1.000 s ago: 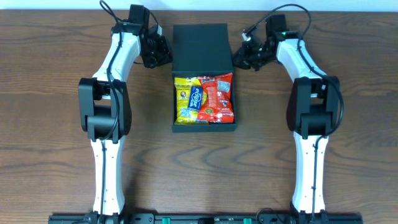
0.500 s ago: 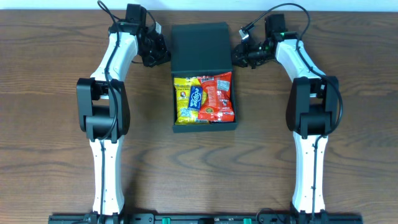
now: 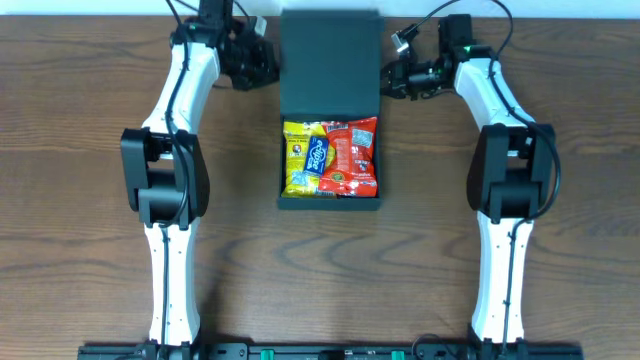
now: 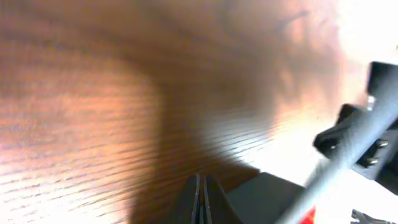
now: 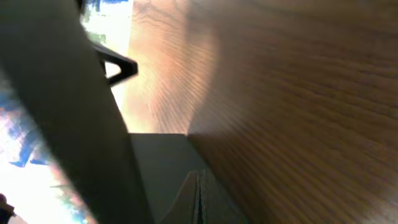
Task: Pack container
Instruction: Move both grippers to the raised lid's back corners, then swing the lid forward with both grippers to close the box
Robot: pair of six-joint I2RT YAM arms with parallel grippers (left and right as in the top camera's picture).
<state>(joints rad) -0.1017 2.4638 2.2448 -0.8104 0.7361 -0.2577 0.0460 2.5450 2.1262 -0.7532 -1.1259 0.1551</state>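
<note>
The dark container (image 3: pixel 329 204) sits at the table's middle back, its hinged lid (image 3: pixel 330 60) open and raised toward the far edge. Inside lie a yellow packet (image 3: pixel 296 165), a blue packet (image 3: pixel 316 157) and a red packet (image 3: pixel 352 155). My left gripper (image 3: pixel 266 62) is shut at the lid's left edge. In the left wrist view its closed fingertips (image 4: pixel 201 193) lie beside the dark lid (image 4: pixel 273 199). My right gripper (image 3: pixel 390 80) is shut at the lid's right edge. In the right wrist view its closed tips (image 5: pixel 199 193) rest against the lid (image 5: pixel 158 168).
The wooden table (image 3: pixel 90 200) stretches around the box. Both arms reach from the front edge up along the box's two sides. The table's far edge (image 3: pixel 100 14) runs just behind the grippers and the lid.
Both grippers have moved toward the far edge. The lid has lifted and now looks taller in the overhead view. The box has stayed in place.
</note>
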